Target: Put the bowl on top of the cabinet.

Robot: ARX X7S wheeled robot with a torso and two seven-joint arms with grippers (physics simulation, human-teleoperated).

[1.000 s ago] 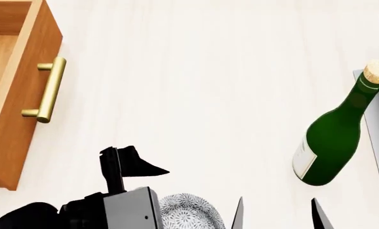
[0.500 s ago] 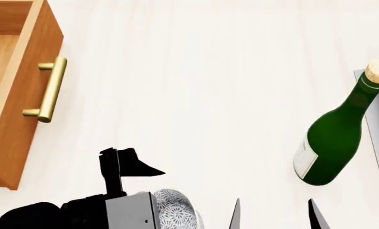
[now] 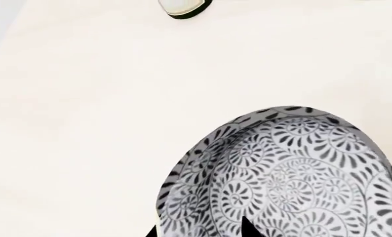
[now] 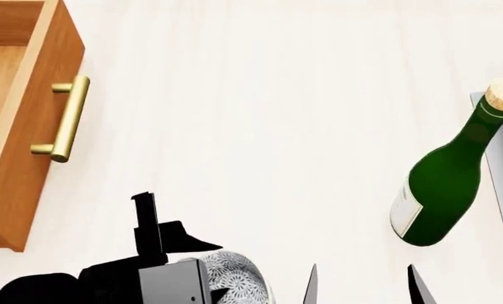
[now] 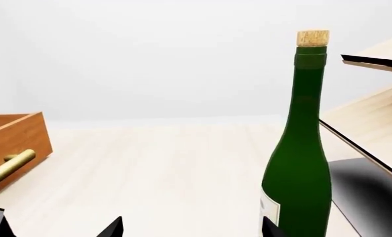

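Note:
The bowl (image 3: 288, 168), white with a grey-blue floral pattern, fills the near part of the left wrist view. In the head view the bowl (image 4: 239, 278) shows at the bottom edge, partly hidden behind my left arm. My left gripper (image 3: 199, 231) straddles its rim, one fingertip inside and one outside, still partly open. The orange-brown cabinet (image 4: 19, 145) with a brass bar handle (image 4: 61, 120) stands at the far left, well apart from the bowl. My right gripper (image 4: 363, 288) is open just right of the bowl, with nothing between its fingers.
A corked green bottle (image 4: 441, 187) stands upright at the right, close beside my right gripper (image 5: 192, 229) and tall in the right wrist view (image 5: 298, 163). Behind the bottle rises a pale slanted rack (image 5: 373, 123). Pale tabletop (image 4: 260, 126) lies between cabinet and bottle.
The bowl has shifted a little to the left under my left gripper. One left finger has come down onto the bowl's rim. The right gripper has barely moved.

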